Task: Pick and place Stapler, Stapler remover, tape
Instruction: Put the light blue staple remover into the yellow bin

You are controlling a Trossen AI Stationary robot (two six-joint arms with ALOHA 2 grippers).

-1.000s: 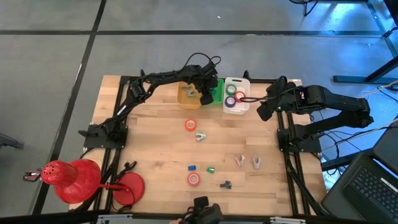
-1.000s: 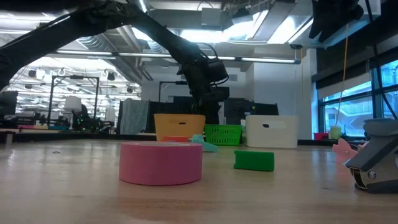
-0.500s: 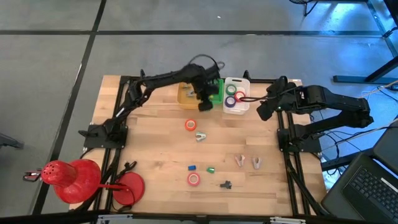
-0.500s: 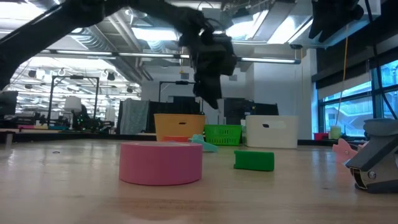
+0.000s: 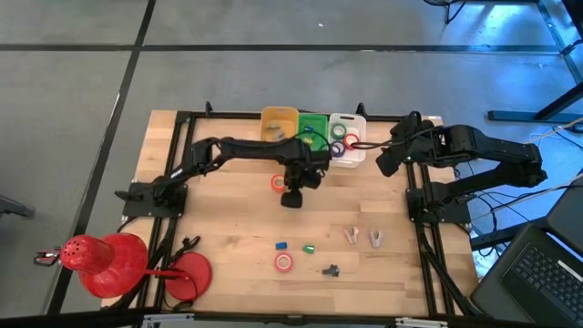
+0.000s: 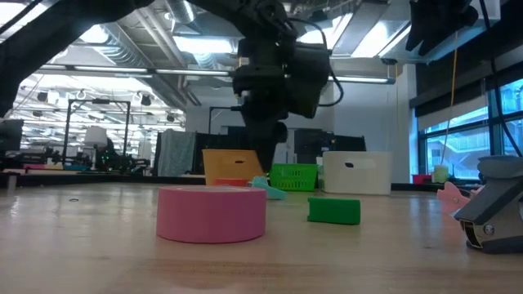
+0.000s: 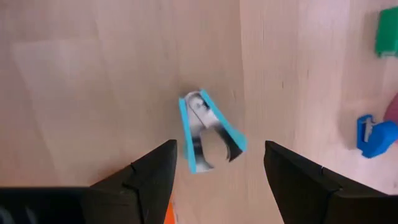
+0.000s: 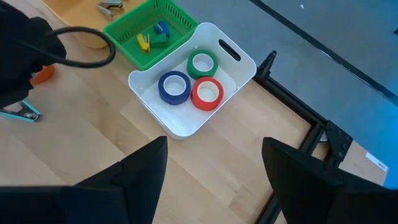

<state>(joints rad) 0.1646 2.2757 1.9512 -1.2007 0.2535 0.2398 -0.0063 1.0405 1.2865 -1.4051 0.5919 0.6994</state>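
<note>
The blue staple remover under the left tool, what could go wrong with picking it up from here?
The staple remover lies at an angle between the open fingers of the left tool, so they may close on a corner and spin it away. A red tape roll sits close beside it and might get bumped on the way down.
</note>
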